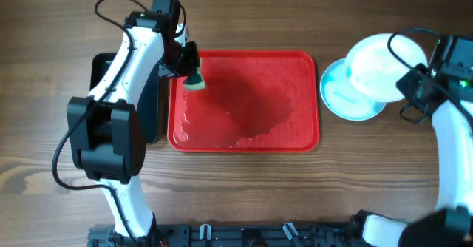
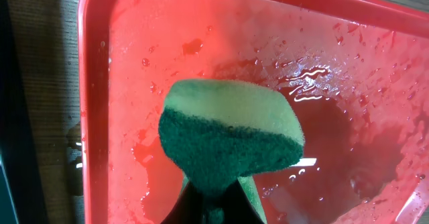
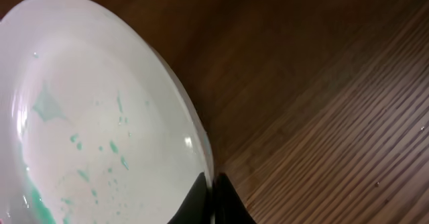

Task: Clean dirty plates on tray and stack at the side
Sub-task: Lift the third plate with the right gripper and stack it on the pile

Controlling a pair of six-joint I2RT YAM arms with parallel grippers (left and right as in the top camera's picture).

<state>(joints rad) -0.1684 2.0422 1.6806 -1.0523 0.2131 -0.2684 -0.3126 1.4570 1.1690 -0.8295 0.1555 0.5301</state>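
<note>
Left fingers (image 2: 201, 207) pinch rough green sponge (image 2: 228, 133) over glossy, wet tray (image 2: 92, 103).

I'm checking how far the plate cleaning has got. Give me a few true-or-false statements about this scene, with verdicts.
1. The left gripper holds a green sponge. True.
2. A plate lies on the red tray. False: it holds only water; the white plate and an aqua plate are off its right side.
3. The right gripper pinches the white plate's rim. True.
4. The white plate is spotless. False: green specks show on it.
</note>
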